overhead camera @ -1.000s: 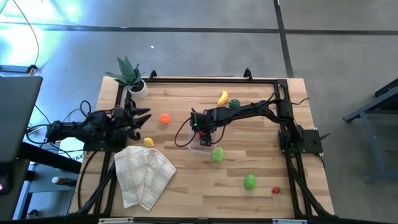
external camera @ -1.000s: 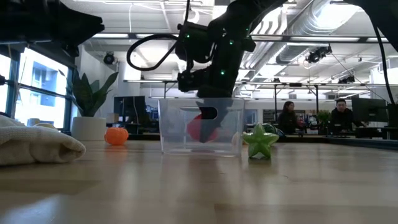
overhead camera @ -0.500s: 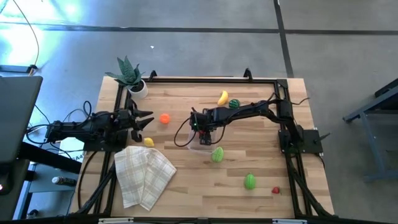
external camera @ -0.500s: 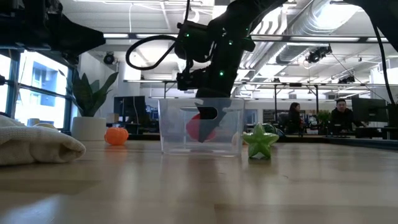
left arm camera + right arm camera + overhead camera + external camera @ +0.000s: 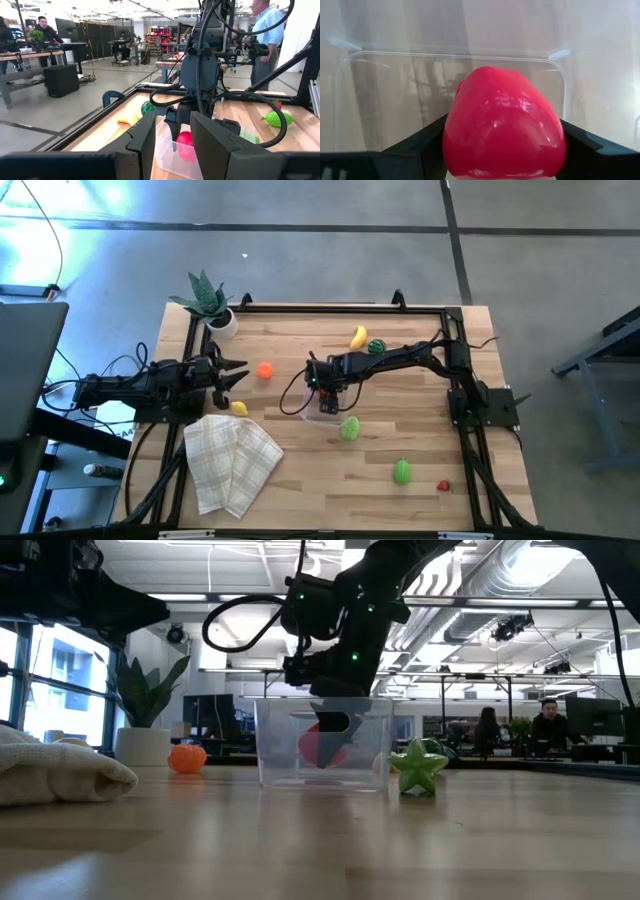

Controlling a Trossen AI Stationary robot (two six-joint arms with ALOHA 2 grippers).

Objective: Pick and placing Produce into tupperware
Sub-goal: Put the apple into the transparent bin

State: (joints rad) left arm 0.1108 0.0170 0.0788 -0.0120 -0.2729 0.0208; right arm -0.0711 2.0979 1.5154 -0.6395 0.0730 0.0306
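The clear tupperware [image 5: 326, 409] stands mid-table. My right gripper [image 5: 502, 150] reaches down into it, shut on a red produce piece [image 5: 322, 745]. Loose on the wood lie an orange piece [image 5: 264, 370], a yellow banana [image 5: 358, 337], a dark green piece [image 5: 376, 347], a small yellow piece [image 5: 239, 408], two light green pieces [image 5: 349, 428] [image 5: 401, 471] and a small red one [image 5: 443, 486]. My left gripper [image 5: 232, 372] waits at the table's left, level and open, with nothing between its fingers [image 5: 142, 145]. My right gripper pinches the red piece by two opposite sides [image 5: 451, 145] between its two fingers [image 5: 420, 150]. The fingers come from above, slanting steeply down into the tub [image 5: 275, 750]. The piece sits inside the tub's walls, its underside a little above the tub's floor in the low view.
A potted plant [image 5: 208, 300] stands at the far left corner. A checked folded cloth [image 5: 232, 462] lies at the near left. A black frame rail [image 5: 320, 308] runs round the table. People sit and stand in the room behind.
My left gripper has tipped a little downward to level and has otherwise stayed at the table's left. My right gripper has kept still in the tub with the red piece.
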